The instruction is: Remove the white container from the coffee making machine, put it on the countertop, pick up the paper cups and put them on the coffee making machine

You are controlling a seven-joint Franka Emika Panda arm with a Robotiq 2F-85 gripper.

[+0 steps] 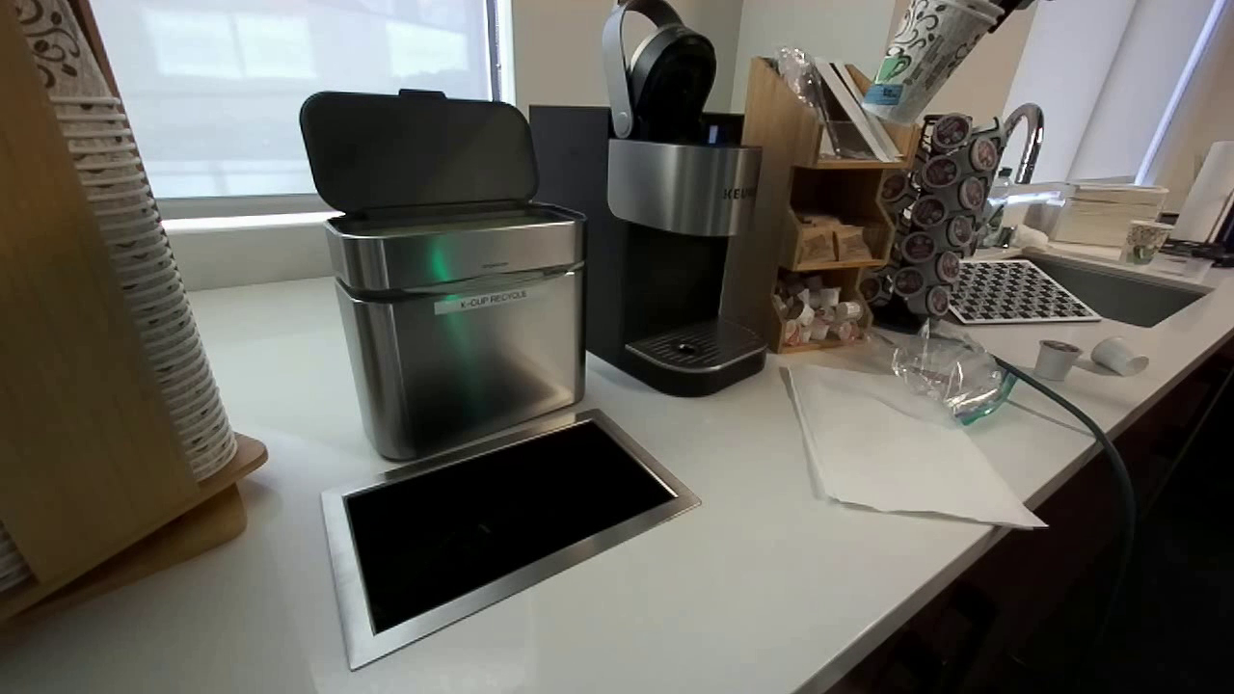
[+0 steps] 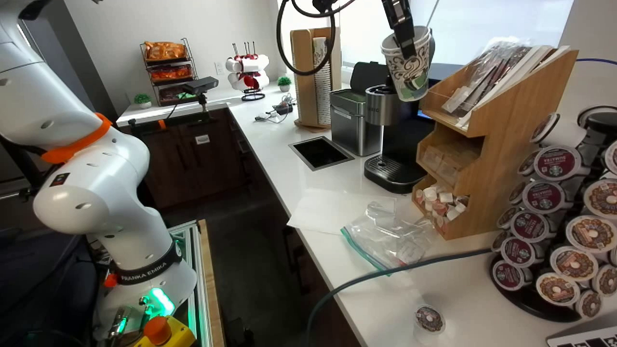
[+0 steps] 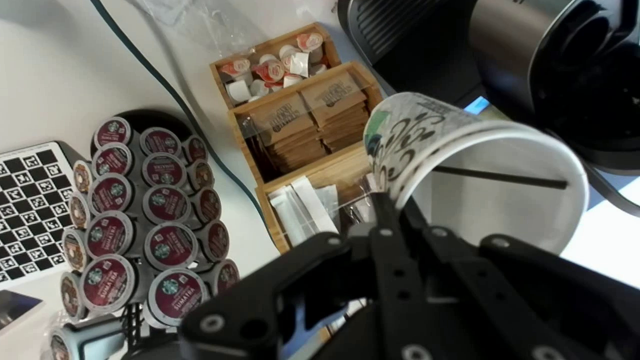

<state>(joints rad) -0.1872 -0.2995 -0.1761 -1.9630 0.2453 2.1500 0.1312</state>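
High over the table (image 1: 733, 578), your fingers (image 2: 406, 41) are pinching the nested paper cups (image 2: 409, 79) near the rim, tips almost together, and the cups are hanging tilted. Lower than the fingers and off to one side, the coffee making machine (image 1: 665, 193) is standing with its black head raised; a wooden organizer (image 2: 511, 130) is standing below the fingers, beside the machine.

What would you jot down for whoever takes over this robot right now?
Gripper: shut on the cups.
Cups: tilted in midair, seemingly nested.
Brewer: on the countertop.
White container: unsure which; perhaps the tipped pod on the countertop.
Done: cups picked up; container's removal unconfirmed.
Left: set cups on the brewer, likely its tray.
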